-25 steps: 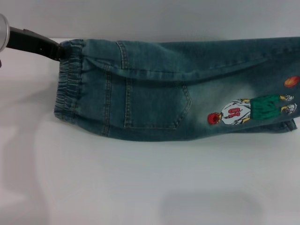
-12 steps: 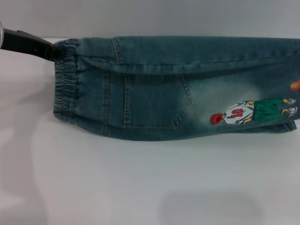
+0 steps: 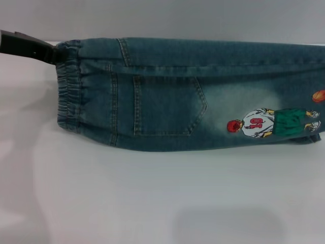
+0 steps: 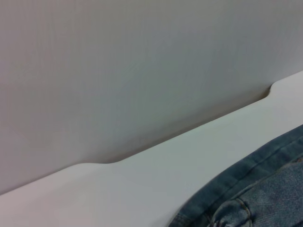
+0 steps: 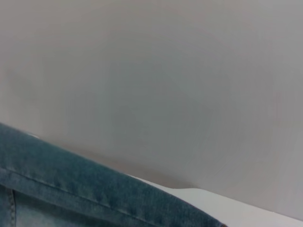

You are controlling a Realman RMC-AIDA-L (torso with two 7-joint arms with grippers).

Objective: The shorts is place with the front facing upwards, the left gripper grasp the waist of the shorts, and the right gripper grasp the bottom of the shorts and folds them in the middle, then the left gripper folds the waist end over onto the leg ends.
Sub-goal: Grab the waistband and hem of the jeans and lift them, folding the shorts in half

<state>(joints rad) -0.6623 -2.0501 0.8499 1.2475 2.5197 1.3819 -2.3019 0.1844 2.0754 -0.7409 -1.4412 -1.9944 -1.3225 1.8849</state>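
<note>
I'm seeing the shorts (image 3: 188, 94) held up by their far edge above the white table (image 3: 152, 198), pocket side toward me, stretching from 9 to 3 o'clock. The waist (image 3: 68, 86) is sitting at 9 o'clock, the cartoon print (image 3: 269, 122) toward 3. The left gripper (image 3: 51, 52) is holding the waist's far corner at about 10 o'clock; its jaws are clamped. I'm not getting the right gripper in any view; its wrist camera is showing only a denim edge (image 5: 94, 184) against the wall (image 5: 165, 71).
</note>
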